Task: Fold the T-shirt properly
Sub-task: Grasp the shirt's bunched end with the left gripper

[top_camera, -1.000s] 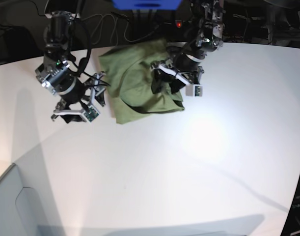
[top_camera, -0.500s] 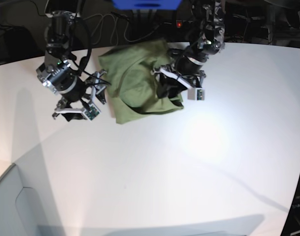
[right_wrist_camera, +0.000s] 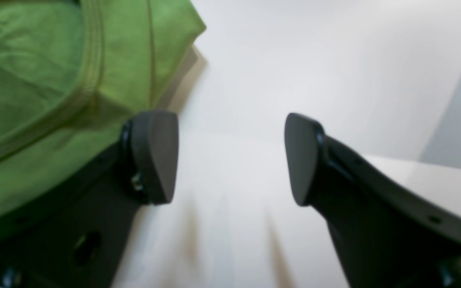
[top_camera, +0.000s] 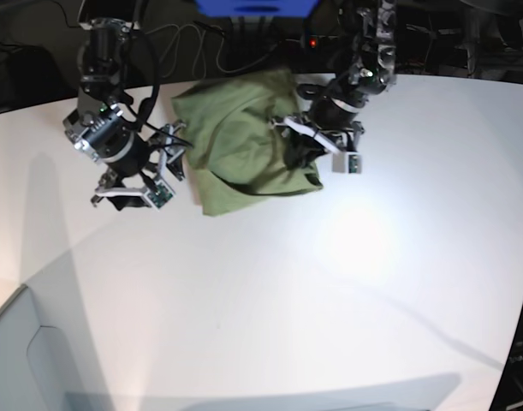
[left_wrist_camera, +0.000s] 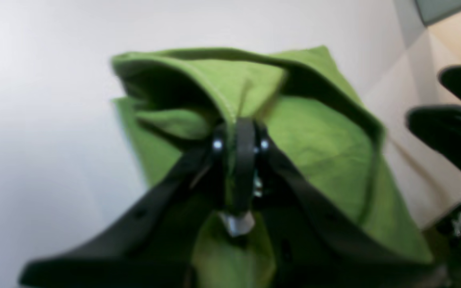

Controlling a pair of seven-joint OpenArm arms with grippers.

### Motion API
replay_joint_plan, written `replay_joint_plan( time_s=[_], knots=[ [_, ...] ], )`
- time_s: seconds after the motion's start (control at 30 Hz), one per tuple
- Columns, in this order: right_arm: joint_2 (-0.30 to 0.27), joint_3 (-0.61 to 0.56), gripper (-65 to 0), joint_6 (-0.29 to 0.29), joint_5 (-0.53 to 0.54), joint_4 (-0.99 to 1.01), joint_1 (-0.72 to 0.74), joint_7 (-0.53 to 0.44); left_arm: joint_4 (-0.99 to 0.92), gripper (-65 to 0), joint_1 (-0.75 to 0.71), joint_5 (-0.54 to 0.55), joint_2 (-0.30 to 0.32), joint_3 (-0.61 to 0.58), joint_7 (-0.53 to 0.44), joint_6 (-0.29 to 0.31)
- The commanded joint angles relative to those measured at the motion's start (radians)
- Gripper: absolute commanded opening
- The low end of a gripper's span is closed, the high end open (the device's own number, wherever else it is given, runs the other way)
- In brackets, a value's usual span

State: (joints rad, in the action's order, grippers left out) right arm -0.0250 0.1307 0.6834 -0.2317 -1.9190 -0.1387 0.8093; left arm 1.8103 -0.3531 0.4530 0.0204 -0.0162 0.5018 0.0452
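You're at the grab step: your left gripper [left_wrist_camera: 240, 138] is pinched tight on a hem of the T-shirt [top_camera: 240, 145], which sits bunched at the far edge of the surface [top_camera: 347, 282]. Next you'd want to lift and spread it. Only the wrist view shows that pinch. The right gripper [right_wrist_camera: 230, 160] hangs wide open and empty, just beside the shirt's corner

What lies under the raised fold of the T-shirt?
Under the T-shirt fold pinched by the left gripper, more green cloth shows; the white table beneath stays covered.
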Motion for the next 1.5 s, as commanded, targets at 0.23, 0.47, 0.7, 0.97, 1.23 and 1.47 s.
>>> replay_joint_plan(
  time_s=[0.23,0.47,0.7,0.97,1.23,1.47],
  knots=[
    [0.0,0.001,-25.0,0.015,0.01,-0.017,0.006,-0.02,0.058,-65.0,-0.021,0.01,0.006,0.077,-0.021,0.012],
    [0.001,-0.003,-25.0,0.015,0.01,-0.017,0.006,-0.02,0.021,-65.0,-0.039,0.008,0.006,0.074,-0.021,0.015],
    [0.0,-0.003,-25.0,0.015,0.01,-0.017,0.007,-0.02,0.013,-52.0,-0.065,0.008,0.006,0.077,-0.019,0.009],
    [-0.002,-0.003,-25.0,0.015,0.01,-0.017,0.012,-0.02,0.079,-39.8,-0.116,0.01,0.006,0.077,-0.019,0.009],
    [0.0,-0.004,-25.0,0.015,0.012,-0.017,0.012,-0.02,0.012,-39.3,-0.131,0.01,0.003,0.072,-0.019,0.009],
    [-0.002,-0.004,-25.0,0.015,0.012,-0.017,0.012,-0.02,0.007,-33.5,-0.131,0.01,-0.004,0.071,-0.019,0.011]
  ],
)
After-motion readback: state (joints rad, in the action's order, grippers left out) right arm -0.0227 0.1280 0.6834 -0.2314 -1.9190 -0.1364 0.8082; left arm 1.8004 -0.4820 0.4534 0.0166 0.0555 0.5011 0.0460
